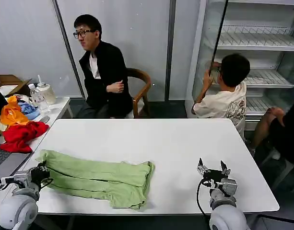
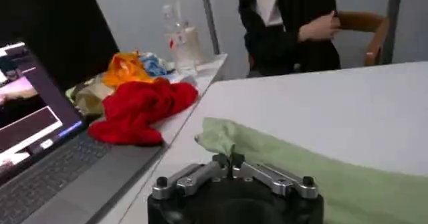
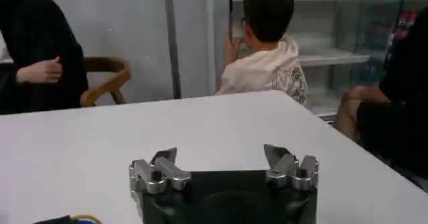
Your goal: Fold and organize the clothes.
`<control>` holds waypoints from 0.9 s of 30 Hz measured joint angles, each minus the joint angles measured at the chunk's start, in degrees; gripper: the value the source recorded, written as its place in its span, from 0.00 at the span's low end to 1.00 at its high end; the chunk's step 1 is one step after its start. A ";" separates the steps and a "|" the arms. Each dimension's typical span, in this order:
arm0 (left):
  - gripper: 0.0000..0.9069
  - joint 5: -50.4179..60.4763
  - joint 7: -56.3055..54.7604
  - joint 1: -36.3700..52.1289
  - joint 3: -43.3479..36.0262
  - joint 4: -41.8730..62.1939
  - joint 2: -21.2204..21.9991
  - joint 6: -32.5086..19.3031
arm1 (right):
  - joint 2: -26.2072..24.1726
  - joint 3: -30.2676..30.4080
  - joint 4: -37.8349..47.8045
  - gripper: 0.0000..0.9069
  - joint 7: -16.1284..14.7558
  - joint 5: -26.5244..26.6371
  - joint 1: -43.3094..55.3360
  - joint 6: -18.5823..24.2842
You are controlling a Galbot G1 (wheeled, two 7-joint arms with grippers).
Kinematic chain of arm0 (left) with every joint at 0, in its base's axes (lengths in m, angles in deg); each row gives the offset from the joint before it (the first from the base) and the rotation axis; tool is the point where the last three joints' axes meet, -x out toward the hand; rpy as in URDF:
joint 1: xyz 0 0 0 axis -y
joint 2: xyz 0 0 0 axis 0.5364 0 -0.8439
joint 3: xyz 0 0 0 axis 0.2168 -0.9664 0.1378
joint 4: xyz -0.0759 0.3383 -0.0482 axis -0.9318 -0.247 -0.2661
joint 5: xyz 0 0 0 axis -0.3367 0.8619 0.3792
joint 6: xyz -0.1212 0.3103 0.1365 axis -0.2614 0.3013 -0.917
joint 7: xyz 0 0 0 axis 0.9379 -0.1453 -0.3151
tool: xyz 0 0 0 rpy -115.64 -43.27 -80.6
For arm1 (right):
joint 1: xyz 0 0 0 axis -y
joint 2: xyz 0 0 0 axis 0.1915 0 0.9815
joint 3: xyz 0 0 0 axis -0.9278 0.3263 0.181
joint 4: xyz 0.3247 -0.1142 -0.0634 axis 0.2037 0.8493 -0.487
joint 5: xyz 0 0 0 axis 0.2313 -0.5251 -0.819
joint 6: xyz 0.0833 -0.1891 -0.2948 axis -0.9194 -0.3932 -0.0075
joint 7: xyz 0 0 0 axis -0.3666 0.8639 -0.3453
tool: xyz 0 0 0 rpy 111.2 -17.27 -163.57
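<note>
A smooth white rectangular worktop (image 1: 175,143) with rounded corners fills the middle of the head view. The light green short-sleeved shirt of soft cloth (image 1: 101,178) lies on the near left part of the worktop, folded into a long band running from the left edge toward the centre, with creased layers and a thicker end at the centre.

The left hand (image 1: 41,173) sits at the shirt's left end; in the left wrist view its fingers are drawn together and pinch a raised tip of the green cloth (image 2: 231,153). The right hand (image 1: 213,168) rests low over the near right part of the worktop, well apart from the shirt, its fingers spread wide and holding nothing (image 3: 224,158).

To the left, a side table (image 1: 60,104) carries a heap of red, orange and blue garments (image 1: 19,125), a clear plastic bottle (image 1: 39,98) and an open laptop (image 2: 47,158). Behind the worktop stand grey wall panels (image 1: 132,33), a wooden chair (image 1: 142,91) and an open white refrigerated cabinet with wire shelves (image 1: 262,43).
</note>
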 measured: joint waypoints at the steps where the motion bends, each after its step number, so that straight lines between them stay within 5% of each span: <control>1: 0.01 -0.20 -0.17 -0.02 -0.18 -0.87 0.15 0.29 | 0.07 0.04 0.01 1.00 -0.02 -0.07 -0.04 0.00; 27: 0.01 -2.85 -1.00 -1.17 -9.46 -17.78 8.65 3.22 | 1.02 -0.27 -0.51 1.00 0.19 -1.63 -1.06 -0.11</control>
